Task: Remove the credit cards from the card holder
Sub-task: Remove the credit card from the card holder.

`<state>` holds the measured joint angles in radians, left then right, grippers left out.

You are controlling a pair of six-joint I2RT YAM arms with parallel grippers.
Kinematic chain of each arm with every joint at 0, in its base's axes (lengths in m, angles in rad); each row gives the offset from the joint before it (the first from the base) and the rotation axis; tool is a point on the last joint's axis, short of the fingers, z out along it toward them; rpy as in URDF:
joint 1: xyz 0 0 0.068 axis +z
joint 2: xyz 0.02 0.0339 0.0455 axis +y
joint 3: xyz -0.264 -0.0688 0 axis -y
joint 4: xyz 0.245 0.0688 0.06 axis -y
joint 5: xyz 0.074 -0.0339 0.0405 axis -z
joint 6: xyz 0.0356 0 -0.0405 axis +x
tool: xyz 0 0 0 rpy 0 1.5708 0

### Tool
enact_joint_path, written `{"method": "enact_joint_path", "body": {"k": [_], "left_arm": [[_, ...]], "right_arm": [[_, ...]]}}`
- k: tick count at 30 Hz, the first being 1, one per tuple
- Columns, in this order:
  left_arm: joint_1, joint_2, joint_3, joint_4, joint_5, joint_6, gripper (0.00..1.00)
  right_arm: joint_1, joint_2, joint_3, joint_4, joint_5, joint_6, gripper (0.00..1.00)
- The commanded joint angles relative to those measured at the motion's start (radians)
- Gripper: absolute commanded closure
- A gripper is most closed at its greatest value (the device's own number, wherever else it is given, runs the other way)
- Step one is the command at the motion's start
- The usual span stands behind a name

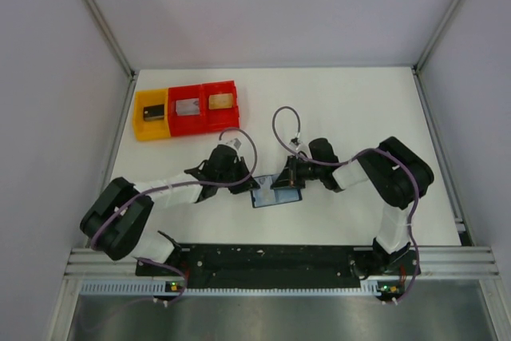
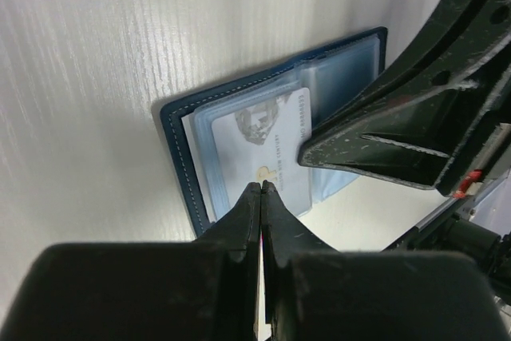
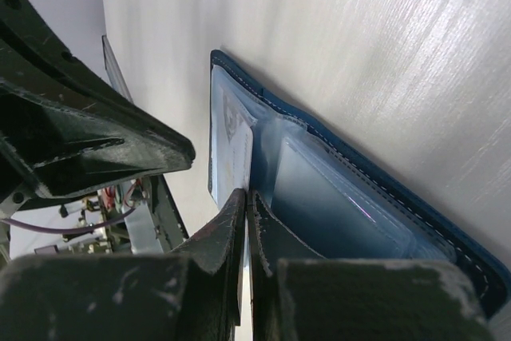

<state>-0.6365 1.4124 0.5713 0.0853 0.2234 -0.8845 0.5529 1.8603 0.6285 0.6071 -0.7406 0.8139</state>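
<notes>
1. Top external view: The open card holder (image 1: 276, 196) lies flat on the white table (image 1: 351, 117), near the middle of its front half. It sits between the two arms, which reach in from either side. The left gripper (image 1: 254, 186) and the right gripper (image 1: 281, 184) meet over it, their tips close together. A yellow bin (image 1: 150, 133) and red bins (image 1: 185, 127) stand side by side at the far left, well apart from the holder. Each compartment holds a small flat item.

2. Left wrist view: The left gripper (image 2: 262, 189) has its jaws clenched. The tips rest on a pale card (image 2: 263, 145) printed with a portrait, which sits in a clear sleeve of the navy-edged card holder (image 2: 172, 145). Whether the tips pinch anything thin is unclear. The right gripper (image 2: 307, 152), also closed, points down at the same card from the right.

3. Right wrist view: The right gripper (image 3: 246, 197) has its jaws pressed together. The tips are at the fold where the clear sleeves (image 3: 335, 197) meet. The portrait card (image 3: 231, 149) shows edge-on just to the left. The left gripper (image 3: 188, 157) hangs close by at the left.
</notes>
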Motion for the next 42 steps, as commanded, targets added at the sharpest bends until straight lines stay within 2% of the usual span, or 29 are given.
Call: {"method": "enact_joint_path", "body": {"k": [1, 6, 8, 11, 28, 34, 42], "left_arm": [[-0.002, 0.062, 0.036, 0.024, 0.002, 0.035, 1.0], [-0.003, 0.098, 0.019, 0.004, -0.033, 0.03, 1.0], [-0.002, 0.108, 0.009, -0.005, -0.041, 0.029, 1.0], [-0.002, 0.12, -0.01, -0.015, -0.05, 0.025, 1.0], [-0.002, 0.132, -0.045, -0.021, -0.068, 0.01, 1.0], [-0.002, 0.125, -0.047, -0.024, -0.073, 0.01, 1.0], [-0.002, 0.123, -0.054, -0.035, -0.084, 0.004, 1.0]], "right_arm": [[-0.01, 0.019, 0.011, 0.026, -0.008, -0.016, 1.0], [-0.01, 0.017, 0.008, 0.031, -0.003, -0.006, 1.0], [-0.01, 0.017, 0.002, 0.04, 0.003, 0.007, 0.93], [-0.01, 0.025, -0.009, 0.071, 0.003, 0.025, 0.89], [-0.039, 0.031, -0.067, 0.243, -0.031, 0.12, 0.89], [-0.039, 0.043, -0.055, 0.261, -0.034, 0.139, 0.9], [-0.053, 0.048, -0.075, 0.292, -0.04, 0.148, 1.0]]}}
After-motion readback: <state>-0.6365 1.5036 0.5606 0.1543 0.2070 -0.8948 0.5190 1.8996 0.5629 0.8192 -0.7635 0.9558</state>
